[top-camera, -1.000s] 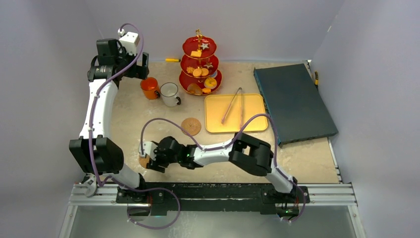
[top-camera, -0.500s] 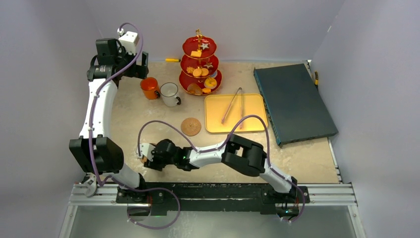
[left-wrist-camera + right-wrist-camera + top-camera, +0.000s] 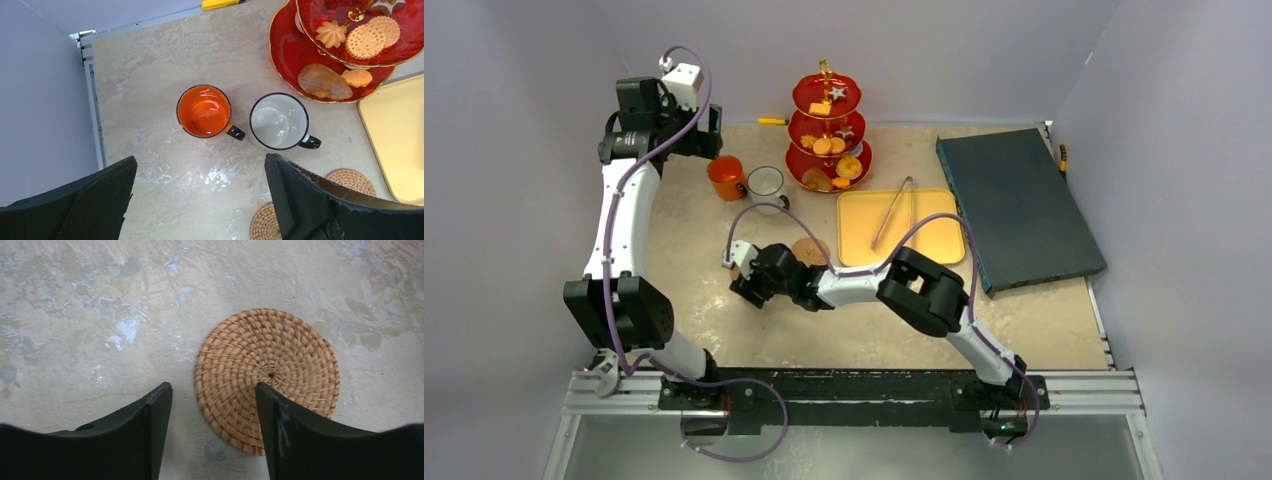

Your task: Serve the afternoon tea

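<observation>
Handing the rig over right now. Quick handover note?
Left gripper: open, hovering over the orange mug and white mug.
Right gripper: open, above a woven coaster lying flat on the table, not gripping it.
Second coaster lies close by.
Done: biscuits sit on the red three-tier stand.
Left: probably a mug onto each coaster; both mugs stand on bare table.

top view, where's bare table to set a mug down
Bare marble lies near-left, between the left arm and the right gripper, and near-right, below the flat yellow tray and dark teal slab. Crowded: orange mug, white mug and red three-tier stand huddle at the back.
</observation>
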You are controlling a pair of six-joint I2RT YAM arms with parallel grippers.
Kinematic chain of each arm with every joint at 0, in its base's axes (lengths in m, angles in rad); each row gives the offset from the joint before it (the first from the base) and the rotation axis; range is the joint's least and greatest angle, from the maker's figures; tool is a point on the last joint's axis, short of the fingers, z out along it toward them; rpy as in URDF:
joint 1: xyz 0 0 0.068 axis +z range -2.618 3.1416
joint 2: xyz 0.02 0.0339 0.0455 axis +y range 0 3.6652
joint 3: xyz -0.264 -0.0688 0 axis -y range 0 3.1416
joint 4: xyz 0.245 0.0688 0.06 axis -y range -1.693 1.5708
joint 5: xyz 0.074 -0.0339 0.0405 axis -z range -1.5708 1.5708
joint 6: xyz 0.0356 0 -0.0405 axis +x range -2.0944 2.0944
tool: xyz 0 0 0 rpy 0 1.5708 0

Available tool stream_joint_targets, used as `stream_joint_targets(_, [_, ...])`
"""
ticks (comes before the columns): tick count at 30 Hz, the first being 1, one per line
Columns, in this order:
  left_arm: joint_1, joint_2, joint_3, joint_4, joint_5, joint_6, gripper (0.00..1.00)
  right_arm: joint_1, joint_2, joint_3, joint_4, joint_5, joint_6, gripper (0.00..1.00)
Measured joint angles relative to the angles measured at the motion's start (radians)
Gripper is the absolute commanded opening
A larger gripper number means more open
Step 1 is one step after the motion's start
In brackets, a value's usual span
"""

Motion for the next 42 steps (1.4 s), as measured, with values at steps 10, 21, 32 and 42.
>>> stream_joint_targets(10, [0.002,0.0,0.0,0.0,0.004,0.0,0.99,-0.056,-0.127,0.074,-0.151,0.015,0.138,0.79])
stream_joint_targets(21, [0.002,0.0,0.0,0.006,0.011,-0.001,0.99,-0.241,-0.164,0.314,-0.329,0.175,0.159,0.71])
stream_joint_targets(32, [0.008,0.0,-0.01,0.013,0.016,0.0,0.99,-0.272,-0.011,0.393,-0.451,0.197,0.139,0.61])
stream_joint_targets(42, [0.016,0.002,-0.01,0.016,0.022,0.0,0.98,-0.285,0.077,0.48,-0.459,0.205,0.109,0.5])
